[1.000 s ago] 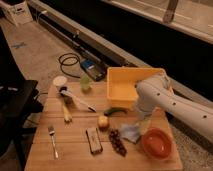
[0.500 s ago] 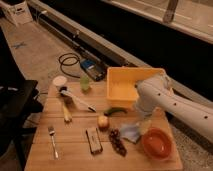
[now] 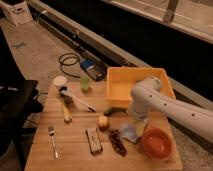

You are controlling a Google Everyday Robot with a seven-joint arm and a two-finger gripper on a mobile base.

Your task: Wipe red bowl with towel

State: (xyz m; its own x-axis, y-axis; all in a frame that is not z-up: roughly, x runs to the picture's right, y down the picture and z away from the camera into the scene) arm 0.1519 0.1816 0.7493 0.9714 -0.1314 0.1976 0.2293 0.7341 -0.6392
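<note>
The red bowl (image 3: 157,143) sits on the wooden table (image 3: 70,155) near its front right corner. A pale blue towel (image 3: 129,133) lies crumpled just left of the bowl. My white arm comes in from the right and bends down over the towel. The gripper (image 3: 138,128) hangs well above the towel, to the left of the bowl.
A yellow bin (image 3: 134,86) stands at the back right. A brush (image 3: 75,99), a banana (image 3: 65,112), a green cup (image 3: 85,82), a white cup (image 3: 60,81), an apple (image 3: 103,121), grapes (image 3: 117,141), a fork (image 3: 53,141) and a dark bar (image 3: 93,140) lie on the table. Cables (image 3: 70,61) lie on the floor behind.
</note>
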